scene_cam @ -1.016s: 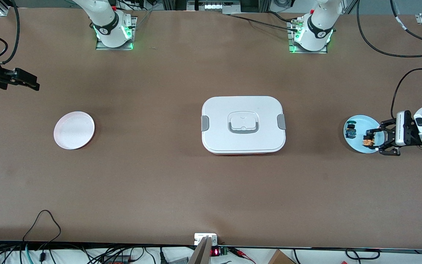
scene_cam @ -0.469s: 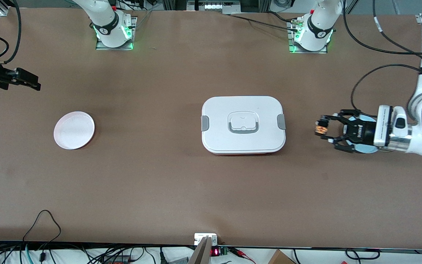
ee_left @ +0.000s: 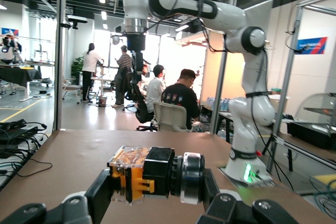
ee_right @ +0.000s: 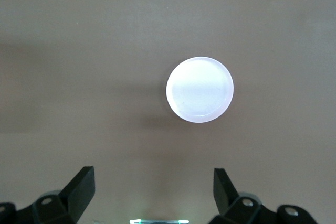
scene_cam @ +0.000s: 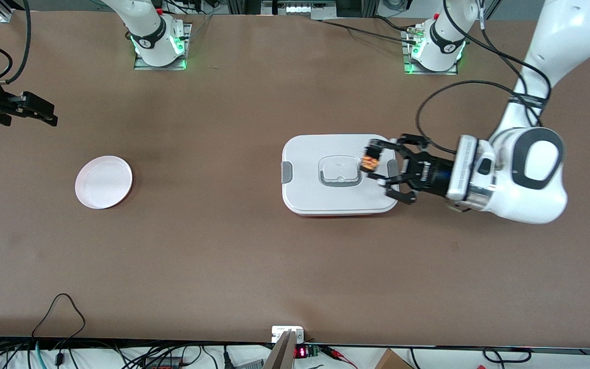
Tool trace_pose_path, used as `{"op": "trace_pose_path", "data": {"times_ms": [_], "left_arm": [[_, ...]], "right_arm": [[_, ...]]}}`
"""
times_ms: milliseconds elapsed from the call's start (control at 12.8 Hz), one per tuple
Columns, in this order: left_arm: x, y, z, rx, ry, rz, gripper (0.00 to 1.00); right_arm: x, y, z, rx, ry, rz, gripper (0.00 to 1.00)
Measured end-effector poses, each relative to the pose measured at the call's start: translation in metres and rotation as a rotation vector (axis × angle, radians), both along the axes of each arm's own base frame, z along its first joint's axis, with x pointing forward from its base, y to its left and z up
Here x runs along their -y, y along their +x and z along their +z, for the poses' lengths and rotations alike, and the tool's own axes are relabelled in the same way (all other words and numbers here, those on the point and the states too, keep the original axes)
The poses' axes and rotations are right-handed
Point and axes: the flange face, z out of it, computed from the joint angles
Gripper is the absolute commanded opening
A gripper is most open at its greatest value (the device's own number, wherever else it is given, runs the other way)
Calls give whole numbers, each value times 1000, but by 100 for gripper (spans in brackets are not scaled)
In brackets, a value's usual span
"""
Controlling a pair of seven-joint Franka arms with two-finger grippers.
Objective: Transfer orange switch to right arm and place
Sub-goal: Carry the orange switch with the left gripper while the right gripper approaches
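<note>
The orange switch [scene_cam: 370, 163] is a tiny black-bodied button with orange-yellow parts. My left gripper [scene_cam: 371, 164] is shut on it, holding it in the air over the lid of the white box [scene_cam: 305, 154]. In the left wrist view the switch [ee_left: 149, 174] lies sideways between the two black fingers [ee_left: 100, 195], with the left gripper [ee_left: 155, 184] pinching its ends. My right gripper [scene_cam: 36, 110] waits at the right arm's end of the table. It hangs open [ee_right: 152, 182] with nothing between its fingers. The right arm [ee_left: 247, 40] shows in the left wrist view.
A pale pink plate [scene_cam: 103, 182] lies on the brown table toward the right arm's end, and it also shows under the right gripper as the pink plate [ee_right: 199, 89]. The white box has grey latches and a handle and stands mid-table. Cables run along the table's edges.
My left arm lifted the orange switch off the blue plate at its end of the table. It has carried it over the white box. The right gripper has stayed put.
</note>
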Motion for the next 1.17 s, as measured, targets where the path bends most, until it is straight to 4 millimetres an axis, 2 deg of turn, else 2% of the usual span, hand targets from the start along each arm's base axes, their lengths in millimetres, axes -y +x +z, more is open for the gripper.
{"op": "trace_pose_path", "data": {"times_ms": [234, 391, 547, 625, 859, 1172], "left_arm": [[82, -16, 44, -41, 23, 115, 0], [140, -42, 67, -57, 25, 164, 3], [193, -72, 76, -98, 10, 203, 3], [212, -83, 74, -113, 15, 230, 2], [237, -101, 72, -115, 49, 296, 0], [245, -108, 75, -108, 62, 333, 0]], "right_arm": [[-7, 1, 1, 2, 214, -34, 100], [-23, 5, 0, -7, 386, -47, 100], [-42, 15, -9, -34, 576, -62, 100], [-51, 20, -16, -54, 668, -73, 100], [-68, 35, -46, -159, 877, -103, 100], [-70, 50, -73, -238, 1041, -138, 100]]}}
